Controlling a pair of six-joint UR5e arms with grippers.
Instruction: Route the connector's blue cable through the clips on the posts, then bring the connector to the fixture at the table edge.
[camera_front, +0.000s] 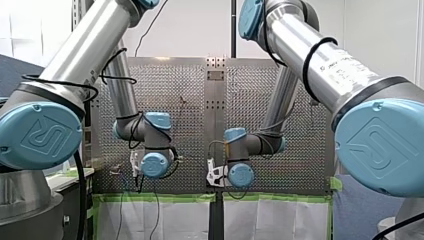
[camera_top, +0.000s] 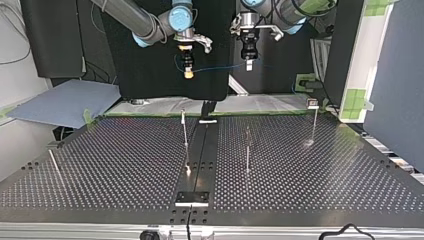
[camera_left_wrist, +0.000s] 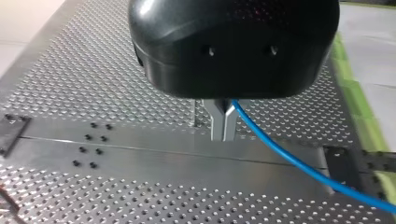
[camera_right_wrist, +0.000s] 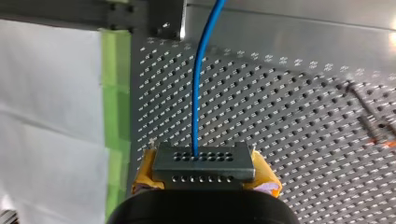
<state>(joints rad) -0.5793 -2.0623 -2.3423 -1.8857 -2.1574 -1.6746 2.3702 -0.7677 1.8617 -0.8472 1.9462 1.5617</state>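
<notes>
Both grippers hang well above the table. In the right wrist view my right gripper (camera_right_wrist: 204, 176) is shut on the grey connector (camera_right_wrist: 204, 161), its yellow pads (camera_right_wrist: 144, 179) on either side of the block. The blue cable (camera_right_wrist: 198, 88) runs straight out of the connector's face. My left gripper (camera_left_wrist: 222, 136) has its metal fingers shut on the blue cable (camera_left_wrist: 299, 163), which trails off to one side. In the top view the cable (camera_top: 220, 68) spans between my right gripper (camera_top: 188, 74) and my left gripper (camera_top: 248, 64).
Thin posts stand on the perforated table: one (camera_top: 185, 129) near the middle rail, one (camera_top: 247, 146) to its right, one (camera_top: 314, 120) at the far right, one leaning (camera_top: 54, 162) at the left. A small bracket (camera_top: 191, 198) sits at the near edge.
</notes>
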